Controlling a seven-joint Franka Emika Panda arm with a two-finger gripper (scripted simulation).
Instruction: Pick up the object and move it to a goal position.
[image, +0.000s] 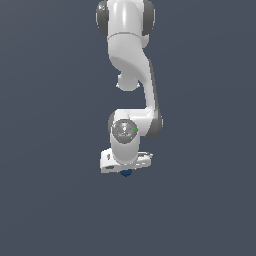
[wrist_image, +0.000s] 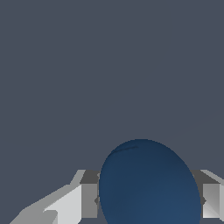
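Observation:
The small dark blue ball (image: 126, 173) peeks out just under the white gripper (image: 126, 172) in the exterior view, mostly hidden by the hand. In the wrist view the ball (wrist_image: 148, 183) fills the space between the two fingers (wrist_image: 89, 199), which press against its two sides. The gripper is shut on the ball. The arm reaches down from the top of the exterior view with the hand pointing downward.
A plain dark grey surface (image: 50, 200) fills the whole background in both views. No other object shows.

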